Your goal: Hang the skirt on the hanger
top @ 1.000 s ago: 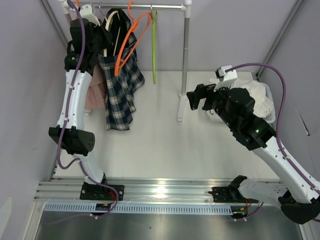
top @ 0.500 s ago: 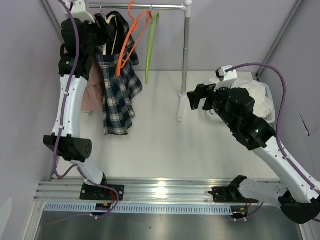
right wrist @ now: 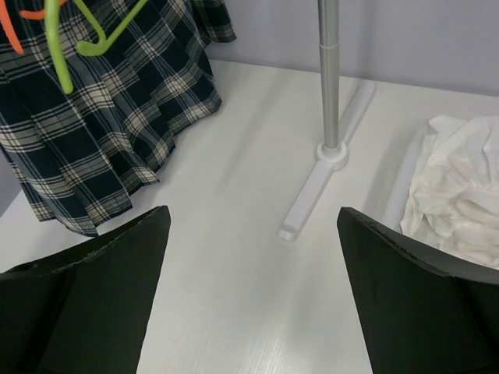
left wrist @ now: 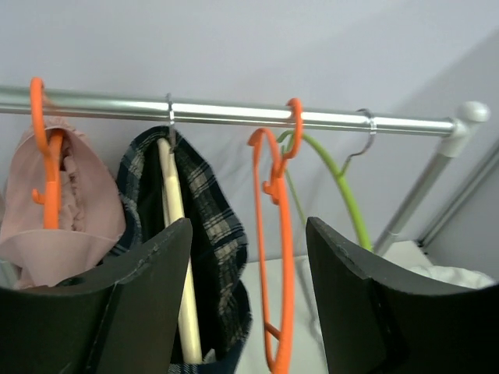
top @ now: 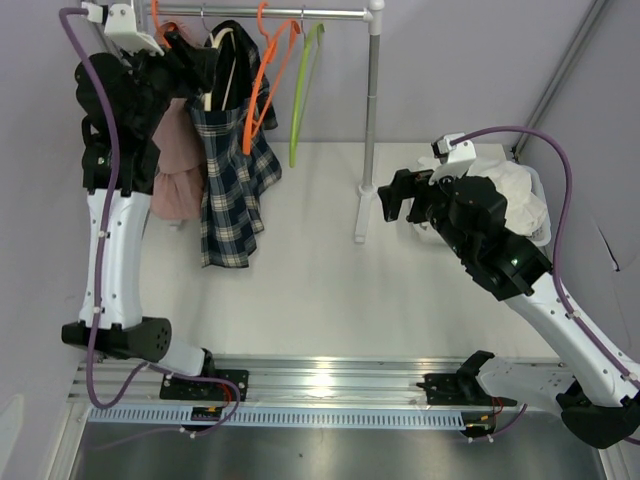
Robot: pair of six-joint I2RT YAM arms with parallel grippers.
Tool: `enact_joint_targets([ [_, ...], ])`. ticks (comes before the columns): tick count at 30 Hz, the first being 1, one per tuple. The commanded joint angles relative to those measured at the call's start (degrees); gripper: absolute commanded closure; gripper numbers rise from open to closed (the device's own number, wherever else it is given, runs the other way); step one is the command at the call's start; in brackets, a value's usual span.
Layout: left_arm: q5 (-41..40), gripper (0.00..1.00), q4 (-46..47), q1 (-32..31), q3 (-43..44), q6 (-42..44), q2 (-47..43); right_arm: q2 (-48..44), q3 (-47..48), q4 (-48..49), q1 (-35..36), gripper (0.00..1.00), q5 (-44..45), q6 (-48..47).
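My left tool point(left wrist: 248, 234) gapes wide and empty facing the rail point(left wrist: 234, 114), where the plaid skirt point(left wrist: 210, 210) hangs on its wooden hanger point(left wrist: 173, 195), so I judge only a clean retreat is left, my right tool point(right wrist: 251, 226) likewise spread and holding nothing.

Change over the last second. The left arm point(top: 110, 230) has swung to the left and risen. Its elbow point(top: 120, 340) has moved nearer and further left, while the wrist has travelled to the far-left corner, beside the end of the rail point(top: 300, 14). The left pincer point(left wrist: 246, 234) has drawn back leftward from the plaid skirt point(top: 232, 190). The plaid skirt has shifted slightly left, its hem now hanging further left over the desk point(top: 320, 280). The pink garment point(top: 178, 175), formerly half hidden behind the arm, now shows plainly. The green hanger point(top: 303, 100) has swung from upright to tilted, its lower end leftward.
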Motion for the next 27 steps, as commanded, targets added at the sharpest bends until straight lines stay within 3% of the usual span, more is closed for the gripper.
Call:
enact_joint_targets([
  [1, 4.59, 0.35, 2.82, -0.52, -5.01, -2.56, -5.74, -0.51, 0.72, -2.81, -1.18, 0.04, 2.49, 1.91],
  [7, 2.93, 0.35, 3.09, -8.06, -19.49, -2.21, -17.08, 5.90, 3.09, -11.08, -10.04, 0.05, -1.18, 6.38],
  [11, 0.73, 0.35, 3.61, -12.82, -29.45, -1.68, -24.37, 6.44, -0.85, -10.30, -18.83, 0.06, -7.95, 9.46],
  [19, 4.59, 0.35, 4.41, -14.40, -48.33, -5.46, -36.41, 0.48, -10.52, -4.67, -20.52, 0.05, -9.37, 11.05],
  [23, 3.80, 0.36, 0.90, -14.32, -52.05, -3.80, -38.97, -4.54, -15.62, -2.03, -20.52, 0.00, -6.30, 11.93],
  [27, 2.84, 0.35, -1.57, -14.32, -55.04, -1.69, -40.21, -3.68, -15.19, -4.31, -20.52, 0.01, -4.62, 12.02],
])
